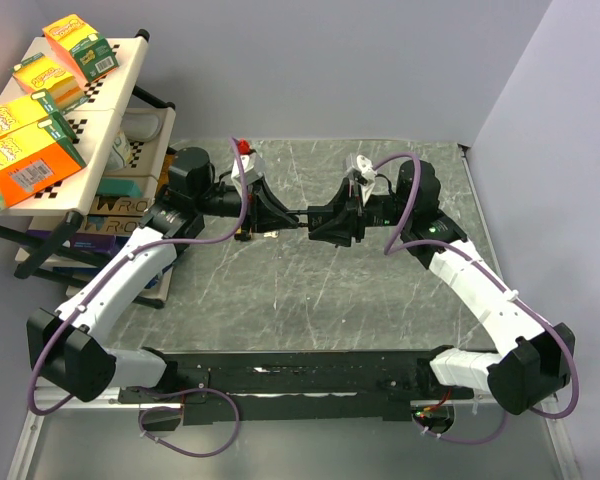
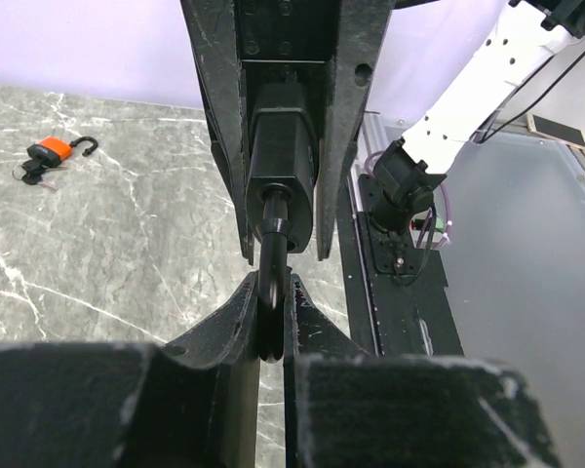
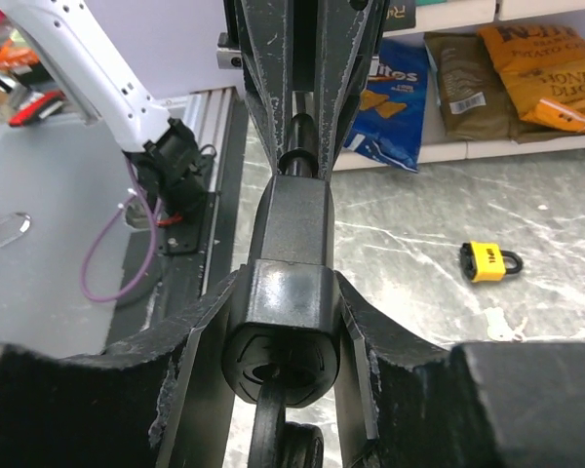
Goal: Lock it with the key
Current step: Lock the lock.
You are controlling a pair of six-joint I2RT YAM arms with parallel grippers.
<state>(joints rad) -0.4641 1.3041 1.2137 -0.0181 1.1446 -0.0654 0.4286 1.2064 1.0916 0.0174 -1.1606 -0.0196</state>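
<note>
A black padlock point(image 1: 298, 214) is held in the air between my two grippers, above the middle of the marble table point(image 1: 380, 300). My right gripper point(image 1: 325, 220) is closing on its body point(image 3: 292, 292). The keyhole end faces the right wrist camera, with a black key point(image 3: 266, 429) standing in it. My left gripper point(image 1: 277, 212) is shut on the padlock's shackle point(image 2: 272, 249), which sticks out of the body point(image 2: 283, 146) and runs between my left fingers point(image 2: 224, 331). I cannot tell whether the shackle is pushed home.
An orange padlock with keys point(image 2: 49, 153) lies on the table at the back point(image 1: 243, 148). A yellow padlock point(image 3: 489, 261) lies near the left side. A shelf point(image 1: 80, 190) with snack boxes and chip bags point(image 3: 395, 93) stands to the left.
</note>
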